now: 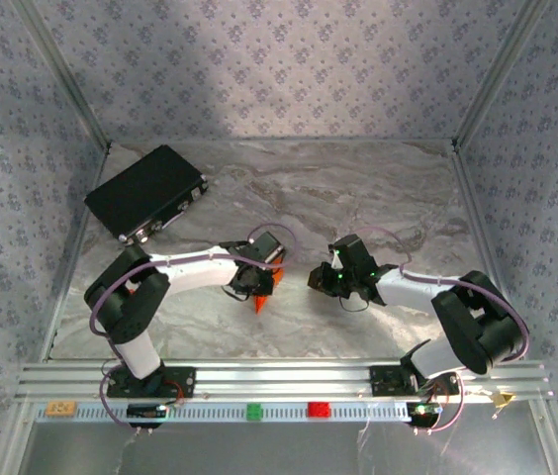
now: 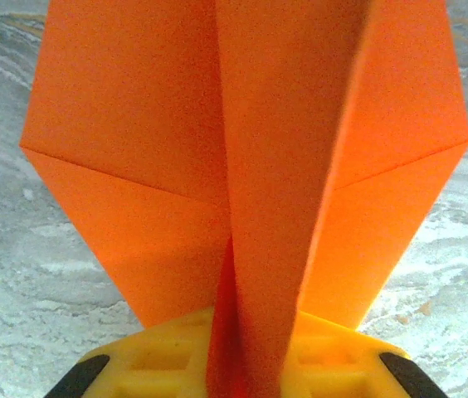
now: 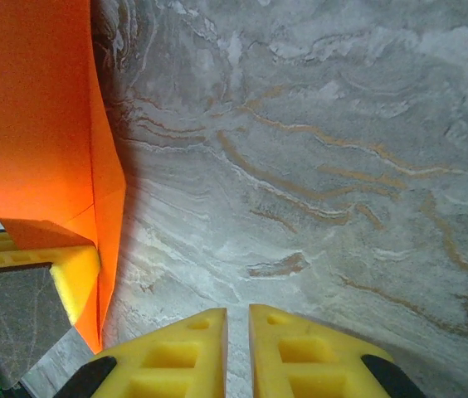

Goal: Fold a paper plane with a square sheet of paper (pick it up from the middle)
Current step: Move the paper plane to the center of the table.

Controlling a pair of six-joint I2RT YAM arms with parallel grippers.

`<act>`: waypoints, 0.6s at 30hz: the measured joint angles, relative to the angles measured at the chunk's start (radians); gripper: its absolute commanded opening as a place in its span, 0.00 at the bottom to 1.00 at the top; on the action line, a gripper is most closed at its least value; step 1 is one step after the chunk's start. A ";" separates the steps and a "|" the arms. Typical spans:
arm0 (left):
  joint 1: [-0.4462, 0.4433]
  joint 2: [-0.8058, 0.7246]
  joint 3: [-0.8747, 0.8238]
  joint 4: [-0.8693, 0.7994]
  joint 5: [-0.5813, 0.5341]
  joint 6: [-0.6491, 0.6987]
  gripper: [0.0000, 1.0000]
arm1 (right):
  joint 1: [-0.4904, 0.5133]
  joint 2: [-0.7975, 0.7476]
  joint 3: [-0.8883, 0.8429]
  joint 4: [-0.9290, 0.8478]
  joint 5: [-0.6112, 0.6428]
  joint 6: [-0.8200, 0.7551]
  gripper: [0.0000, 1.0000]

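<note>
Two yellow ribbed pincers: left pincer (image 2: 246, 352) pinches the smooth, sharply creased orange paper plane (image 2: 159, 157) at its fold, right pincer (image 3: 236, 332) nearly closed, empty, over veined grey marble tabletop (image 3: 342, 166).

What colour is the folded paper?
The paper is plain bright orange, best seen in the left wrist view.

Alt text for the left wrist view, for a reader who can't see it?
A partly folded orange paper plane stands upright, its centre fold pinched between the yellow jaws of the left gripper at the bottom edge. A grey marbled table lies behind it.
</note>
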State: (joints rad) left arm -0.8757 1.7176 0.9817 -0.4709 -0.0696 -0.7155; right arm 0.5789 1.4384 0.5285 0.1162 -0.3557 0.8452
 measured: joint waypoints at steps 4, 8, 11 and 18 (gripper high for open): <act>-0.011 0.010 0.010 -0.001 -0.014 -0.005 0.21 | 0.000 0.003 0.000 0.000 0.000 0.000 0.16; -0.024 0.023 0.023 -0.001 -0.029 -0.016 0.25 | 0.000 0.003 0.000 0.000 -0.001 0.000 0.16; -0.035 0.032 0.036 -0.001 -0.035 -0.034 0.28 | 0.000 0.003 0.001 0.000 -0.004 0.000 0.16; -0.055 0.046 0.054 -0.001 -0.051 -0.082 0.37 | -0.001 0.002 0.001 0.000 -0.007 -0.001 0.17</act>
State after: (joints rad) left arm -0.9302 1.7638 1.0359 -0.4717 -0.1204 -0.7975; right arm 0.5781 1.4406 0.5297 0.1158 -0.3626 0.8444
